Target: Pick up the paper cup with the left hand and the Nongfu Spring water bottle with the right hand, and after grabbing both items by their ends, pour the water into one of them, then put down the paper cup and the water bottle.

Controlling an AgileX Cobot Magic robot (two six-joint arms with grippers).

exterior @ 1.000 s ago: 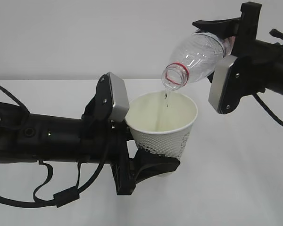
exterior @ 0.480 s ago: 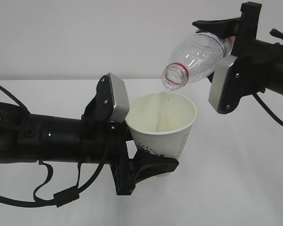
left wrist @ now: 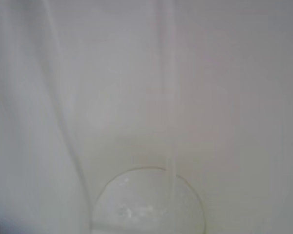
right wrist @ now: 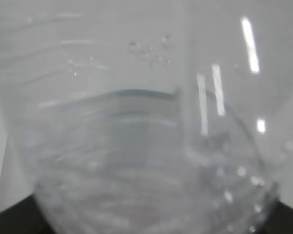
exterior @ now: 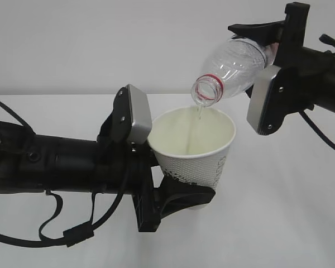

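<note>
Cup (exterior: 196, 146) held above counter (exterior: 279, 212), gripped low by left fingers (exterior: 185, 196); dark print on side partly hidden, unreadable. Bottle (exterior: 234, 64) tilted neck-down over cup rim, base end clamped in right fingers (exterior: 255, 28); red neck ring visible, label hidden. Thin water stream (exterior: 199, 114) falls into cup. Versus a second ago: cup sits marginally higher and right; bottle, both arms unchanged.
</note>
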